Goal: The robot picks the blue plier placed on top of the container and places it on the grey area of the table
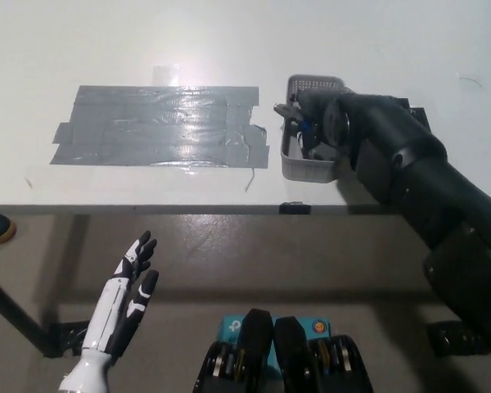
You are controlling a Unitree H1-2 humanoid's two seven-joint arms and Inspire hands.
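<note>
Count, head view: 1 white bench (pixel 229 41). 1 grey taped area (pixel 159 127) on it (made of several overlapping tape strips, exact no. hard to tell). 1 grey mesh container (pixel 307 168) just right of the tape. 1 blue plier (pixel 299 123) at the container, only partly visible, metal tip and a bit of blue handle. 2 robot hands: 1 black right hand (pixel 323 123) over the container, 1 white left hand (pixel 127 299) below the bench edge.
</note>
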